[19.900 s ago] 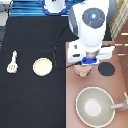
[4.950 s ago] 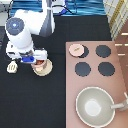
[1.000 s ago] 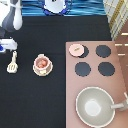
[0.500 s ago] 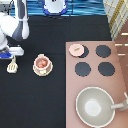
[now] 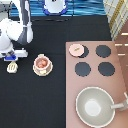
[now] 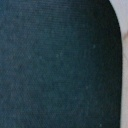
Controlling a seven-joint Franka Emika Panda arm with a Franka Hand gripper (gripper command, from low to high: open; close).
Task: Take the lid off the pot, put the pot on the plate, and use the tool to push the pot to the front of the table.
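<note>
Gripper (image 5: 10, 56) hangs just above the tool (image 5: 12, 67), toward the exterior view's top; finger state I cannot tell.

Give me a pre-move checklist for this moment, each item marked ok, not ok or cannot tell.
1. Lid off the pot: ok, it lies on the stove, over a burner's edge.
2. Pot on the plate: ok, it sits inside the rim.
3. Gripper near the tool: ok, it hangs just above it at the exterior view's left.
4. Tool grasped: cannot tell.
5. Pot at the table's front: not ok, the pot is mid-table.
</note>
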